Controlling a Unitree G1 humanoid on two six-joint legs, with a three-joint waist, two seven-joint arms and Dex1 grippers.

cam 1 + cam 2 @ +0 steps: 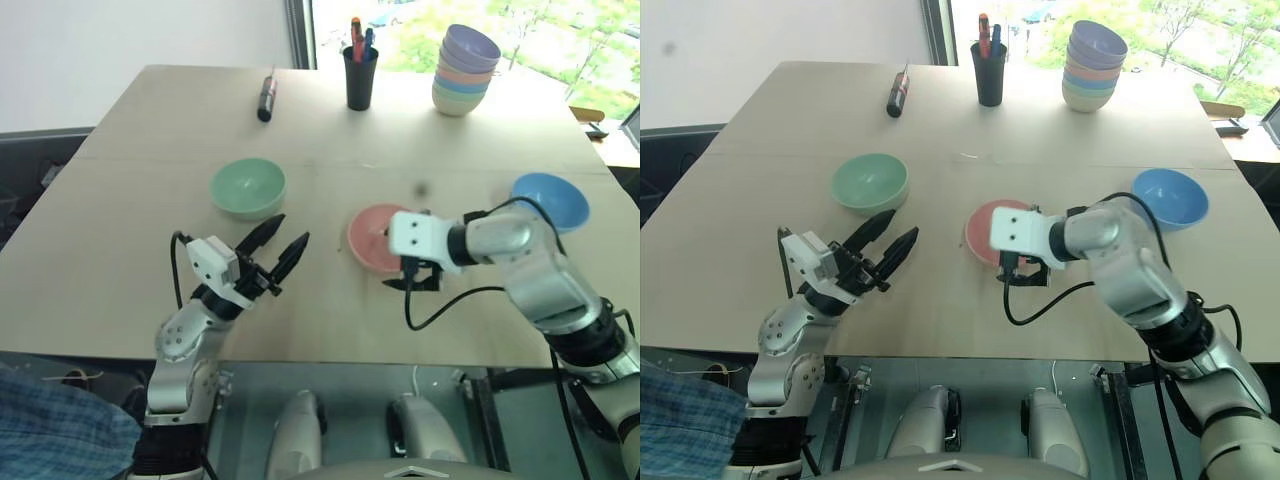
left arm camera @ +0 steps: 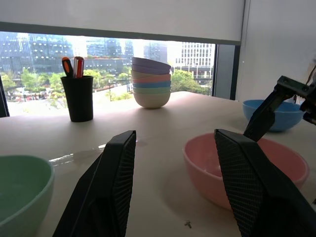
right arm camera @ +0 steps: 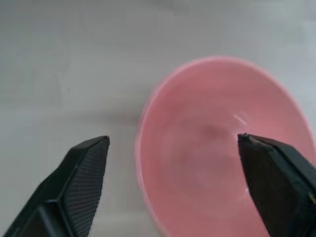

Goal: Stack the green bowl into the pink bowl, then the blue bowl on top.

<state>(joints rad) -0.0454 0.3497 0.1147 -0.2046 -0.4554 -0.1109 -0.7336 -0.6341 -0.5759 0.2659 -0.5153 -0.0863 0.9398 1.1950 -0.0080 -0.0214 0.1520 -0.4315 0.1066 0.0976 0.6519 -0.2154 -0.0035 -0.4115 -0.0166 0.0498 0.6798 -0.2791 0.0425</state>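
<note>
**Three bowls apart on the worktop, both pincers empty**

Pale wooden worktop [image 1: 120,290] seen from above. Green bowl [image 1: 247,187] upright at centre-left, empty. Pink bowl [image 1: 372,236] upright near the middle, its right side hidden behind the right wrist housing. Blue bowl [image 1: 550,199] upright farther right, well apart from the pink one, partly crossed by a black cable [image 1: 440,305] looping from the right arm. No bowl nested in another.

Left pincer [image 1: 283,243] raised above the worktop's near half, just short of the green bowl, fingers parted moderately, holding nothing; aimed between the green and pink bowls in the left wrist view. Right pincer [image 3: 173,143] poised over the pink bowl, spread wide, one finger outside the rim and the other over the hollow, gripping nothing; contact with the rim could not be told.

Along the far edge: a black marker [image 1: 267,98] lying flat at left, a black cup [image 1: 360,77] with pens standing upright in the middle, and a tall stack of multicoloured bowls [image 1: 465,70] at right, all well clear of the three single bowls. Open worktop between green and pink bowls, nothing lying across it. Blue checked cloth [image 1: 50,430] at the near left corner below the edge.
</note>
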